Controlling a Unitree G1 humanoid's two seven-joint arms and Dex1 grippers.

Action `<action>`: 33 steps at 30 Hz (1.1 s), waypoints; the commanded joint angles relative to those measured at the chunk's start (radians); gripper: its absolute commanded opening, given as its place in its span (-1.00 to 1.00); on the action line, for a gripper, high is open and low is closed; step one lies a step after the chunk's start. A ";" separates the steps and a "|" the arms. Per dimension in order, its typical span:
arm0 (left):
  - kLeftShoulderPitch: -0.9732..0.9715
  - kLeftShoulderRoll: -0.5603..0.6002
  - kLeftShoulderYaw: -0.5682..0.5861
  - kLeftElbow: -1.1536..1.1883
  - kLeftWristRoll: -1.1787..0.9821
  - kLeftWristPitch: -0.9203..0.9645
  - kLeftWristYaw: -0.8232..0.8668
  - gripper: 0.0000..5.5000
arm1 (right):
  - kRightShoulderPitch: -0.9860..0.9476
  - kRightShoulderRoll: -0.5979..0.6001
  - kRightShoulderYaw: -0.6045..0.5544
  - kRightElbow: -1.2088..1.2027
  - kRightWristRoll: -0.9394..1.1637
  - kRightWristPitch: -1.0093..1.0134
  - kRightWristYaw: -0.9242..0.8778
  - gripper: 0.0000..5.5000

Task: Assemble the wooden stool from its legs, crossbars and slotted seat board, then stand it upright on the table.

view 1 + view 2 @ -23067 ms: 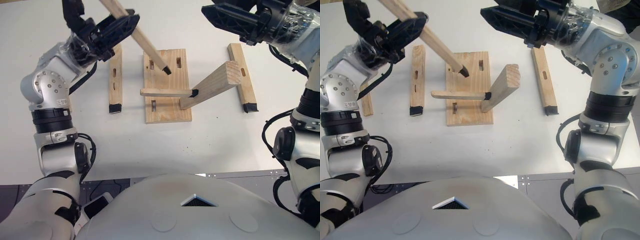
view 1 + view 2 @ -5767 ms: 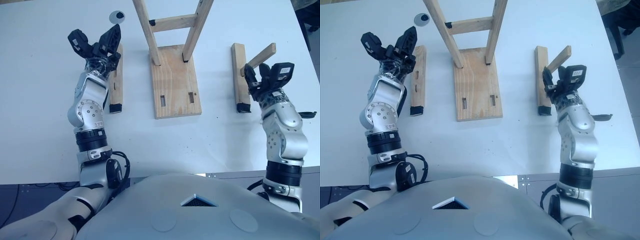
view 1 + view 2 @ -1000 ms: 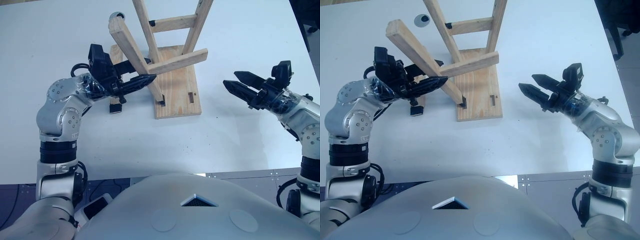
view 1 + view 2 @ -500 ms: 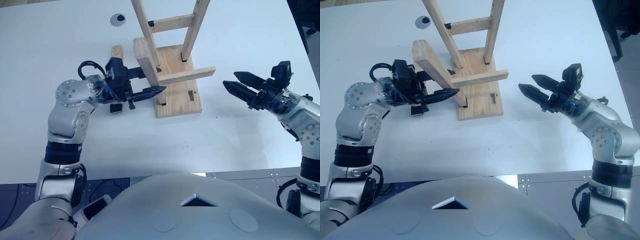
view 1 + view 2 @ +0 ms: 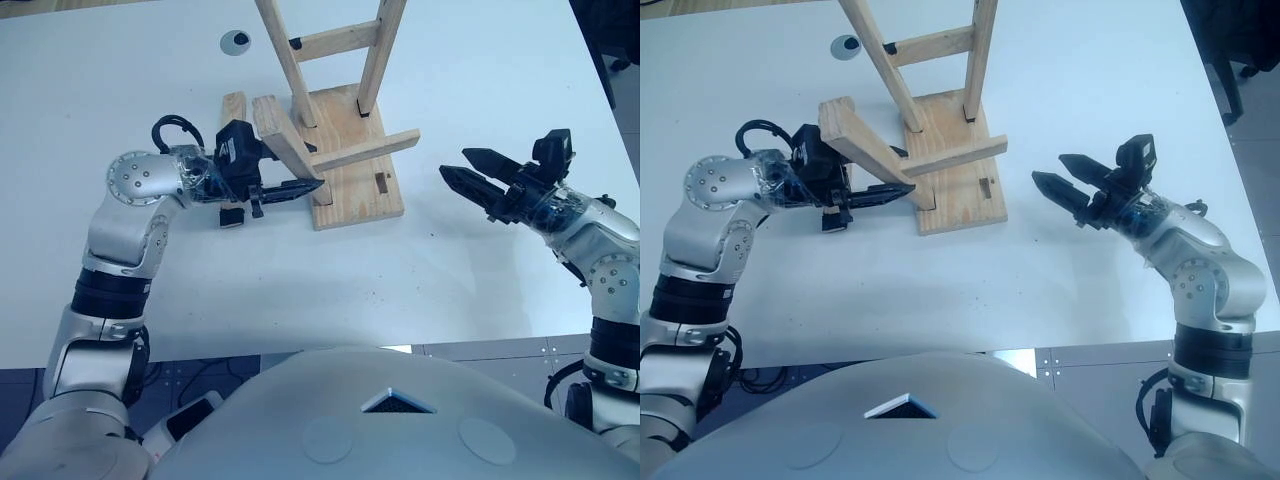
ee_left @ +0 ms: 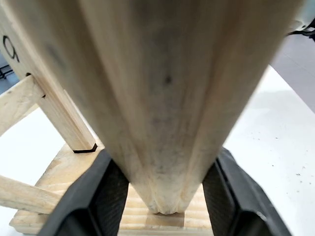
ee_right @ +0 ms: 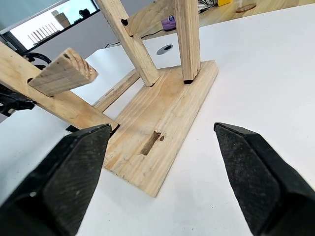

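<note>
The slotted seat board (image 5: 352, 150) lies flat on the white table. Two legs (image 5: 285, 60) joined by a crossbar (image 5: 325, 41) stand in its far slots. My left gripper (image 5: 303, 181) is shut on a third leg (image 5: 283, 138), which leans over the board's near left corner with its foot on the board. A crossbar (image 5: 368, 151) juts from that leg to the right. In the left wrist view the leg (image 6: 157, 98) sits between both fingers (image 6: 91, 196). My right gripper (image 5: 455, 165) hovers open to the right of the board, empty, facing the board (image 7: 162, 115).
A fourth leg (image 5: 232, 108) lies flat on the table left of the board, partly behind my left gripper. A small dark round mark (image 5: 236, 39) is on the table at the far left. An open slot (image 7: 150, 142) shows in the board's near right part.
My left gripper has lowered the held leg a little and tipped its top end leftward. The seat board has turned slightly. The right gripper has edged a little toward the board.
</note>
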 commanded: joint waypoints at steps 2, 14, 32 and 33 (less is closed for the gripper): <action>-0.020 0.081 -0.021 0.081 0.011 0.104 -0.111 -0.27 | 0.004 0.033 0.007 -0.005 -0.020 -0.029 -0.008 0.40; -0.135 0.064 0.029 0.053 0.004 0.202 -0.091 -0.04 | 0.013 0.087 0.021 -0.001 -0.054 -0.066 -0.029 0.40; 0.022 -0.148 0.347 -0.171 0.072 0.880 0.732 0.42 | 0.095 0.149 -0.022 -0.049 -0.070 -0.127 -0.114 0.40; 0.027 -0.168 0.352 -0.202 0.071 0.933 0.768 0.42 | 0.088 0.154 -0.028 -0.051 -0.063 -0.127 -0.120 0.40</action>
